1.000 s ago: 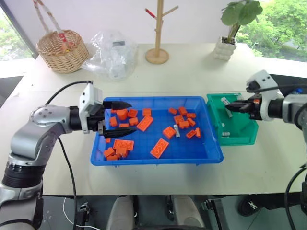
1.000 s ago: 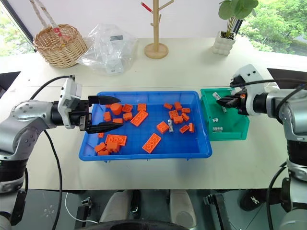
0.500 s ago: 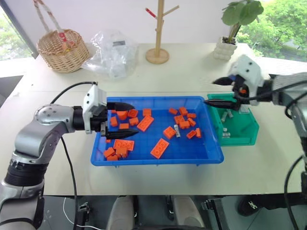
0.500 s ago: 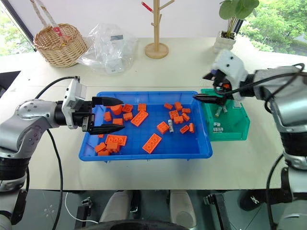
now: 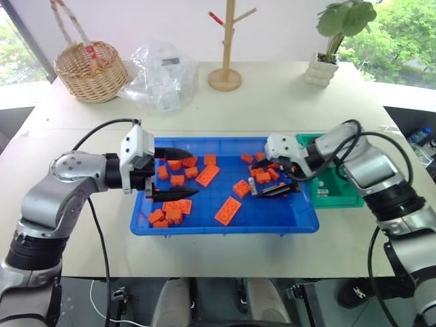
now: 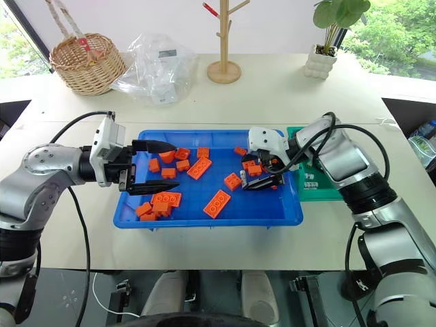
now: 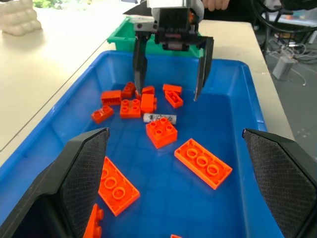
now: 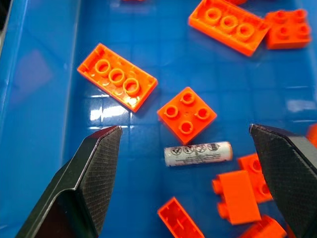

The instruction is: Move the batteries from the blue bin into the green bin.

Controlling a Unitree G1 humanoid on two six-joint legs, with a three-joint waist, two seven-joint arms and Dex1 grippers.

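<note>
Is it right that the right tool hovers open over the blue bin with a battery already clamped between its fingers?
Not quite. The right tool is open over the blue bin, but it holds nothing: the right wrist view shows the battery lying on the bin floor.

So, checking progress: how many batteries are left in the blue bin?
1 battery: among orange bricks near the bin's right end, under the open right gripper. More could hide beneath bricks.

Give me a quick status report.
Both hands open: right hand over the battery in the blue bin, left hand empty. Orange bricks crowd it.
</note>
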